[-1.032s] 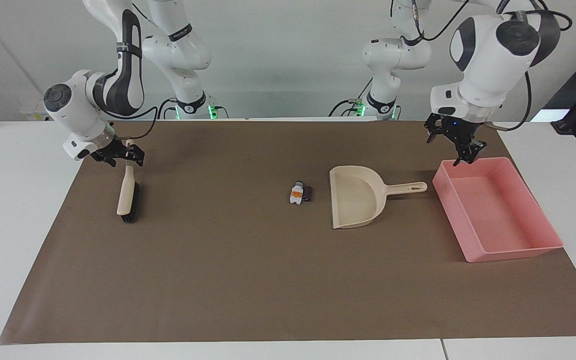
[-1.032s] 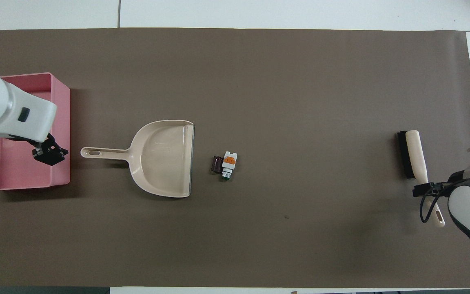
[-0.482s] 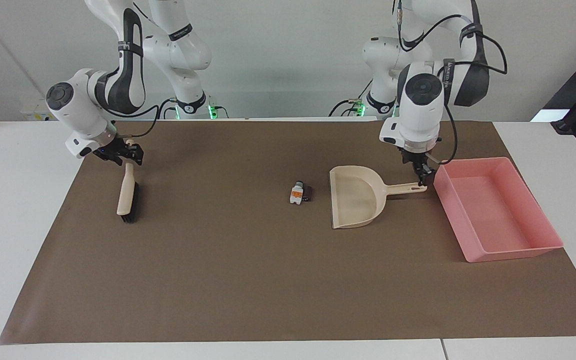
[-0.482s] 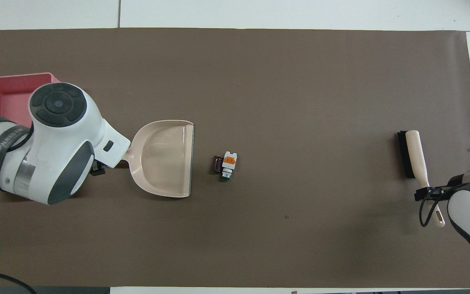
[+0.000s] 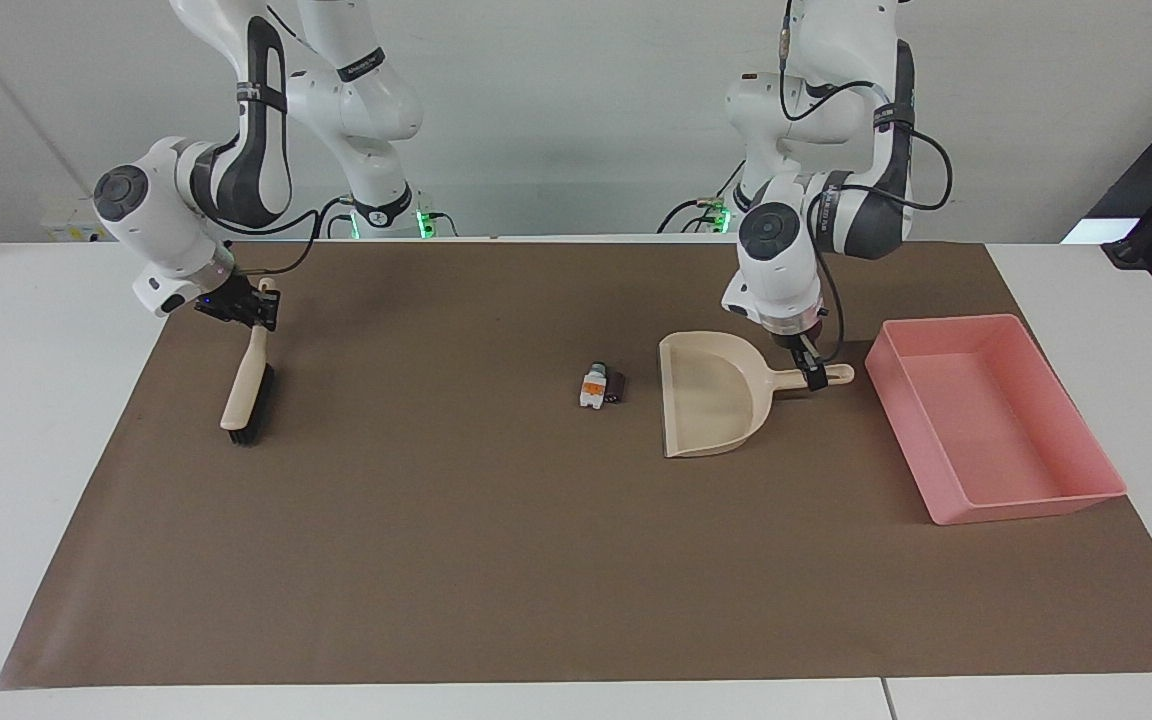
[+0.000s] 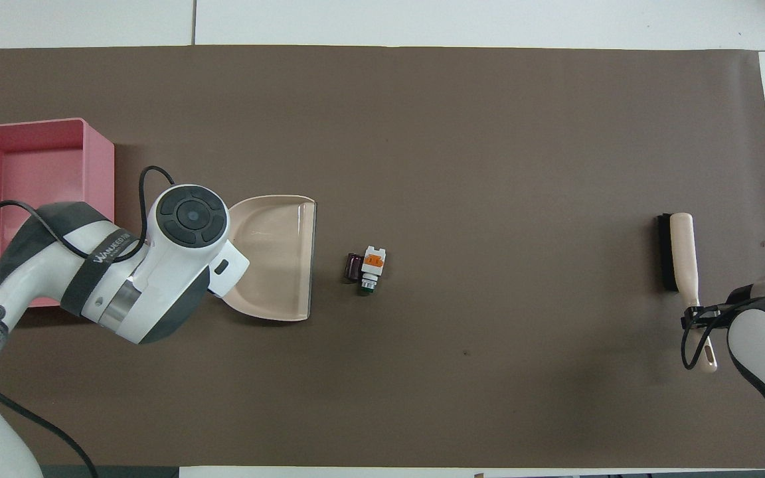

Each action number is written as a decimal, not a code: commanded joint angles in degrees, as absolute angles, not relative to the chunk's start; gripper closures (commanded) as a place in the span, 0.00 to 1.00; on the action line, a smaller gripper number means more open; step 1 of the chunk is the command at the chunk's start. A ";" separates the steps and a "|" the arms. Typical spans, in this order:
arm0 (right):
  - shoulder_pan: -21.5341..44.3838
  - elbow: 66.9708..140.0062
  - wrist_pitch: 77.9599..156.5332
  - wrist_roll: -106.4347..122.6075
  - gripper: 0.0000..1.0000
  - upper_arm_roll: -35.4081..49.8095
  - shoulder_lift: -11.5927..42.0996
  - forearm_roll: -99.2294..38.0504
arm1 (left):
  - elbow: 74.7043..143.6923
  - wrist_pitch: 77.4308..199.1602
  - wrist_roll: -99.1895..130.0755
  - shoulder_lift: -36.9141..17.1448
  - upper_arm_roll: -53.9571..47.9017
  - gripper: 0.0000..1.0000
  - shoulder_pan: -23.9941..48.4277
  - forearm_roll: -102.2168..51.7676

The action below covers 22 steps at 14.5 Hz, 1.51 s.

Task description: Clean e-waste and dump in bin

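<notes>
Meanwhile, e-waste (image 5: 601,385) beside bin-less dustpan (image 5: 711,395)

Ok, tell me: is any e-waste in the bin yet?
No, the pink bin holds nothing; both bits of e-waste lie on the mat beside the dustpan.

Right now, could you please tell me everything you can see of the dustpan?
The dustpan is beige, smooth plastic by its look, with a wide shallow scoop and a slim handle with a slot at its tip. It lies flat and empty on the brown mat, between the e-waste and the pink bin, its open mouth facing the e-waste. The left gripper is down at its handle.
</notes>
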<state>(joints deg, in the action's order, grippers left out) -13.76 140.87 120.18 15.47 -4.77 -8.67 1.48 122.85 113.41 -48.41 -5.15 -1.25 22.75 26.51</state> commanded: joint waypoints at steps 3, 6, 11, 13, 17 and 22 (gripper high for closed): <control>-11.43 134.14 111.20 12.49 1.00 -3.78 -8.61 1.32 | 123.84 115.84 -44.30 -6.94 -0.53 0.12 25.31 28.65; -5.30 129.57 104.62 5.13 1.00 -3.69 -9.05 1.76 | 123.49 116.01 -43.86 -6.94 -0.53 0.45 25.40 28.65; 9.99 124.37 96.24 -11.66 1.00 -3.69 -10.02 2.55 | 122.96 116.90 -43.86 -6.33 -0.62 0.91 25.40 28.65; 14.48 124.37 96.33 -17.38 1.00 -3.34 -10.11 2.29 | 121.74 115.67 -44.65 -5.98 -0.53 1.00 25.31 28.65; 23.35 124.98 99.13 -27.14 1.00 -3.08 -9.32 -0.25 | 118.74 108.99 -44.91 -6.68 -0.62 1.00 26.71 28.65; 28.91 126.03 105.45 -30.85 1.00 -3.08 -5.54 -8.33 | 117.87 108.81 -46.41 -9.92 -0.44 1.00 31.37 28.74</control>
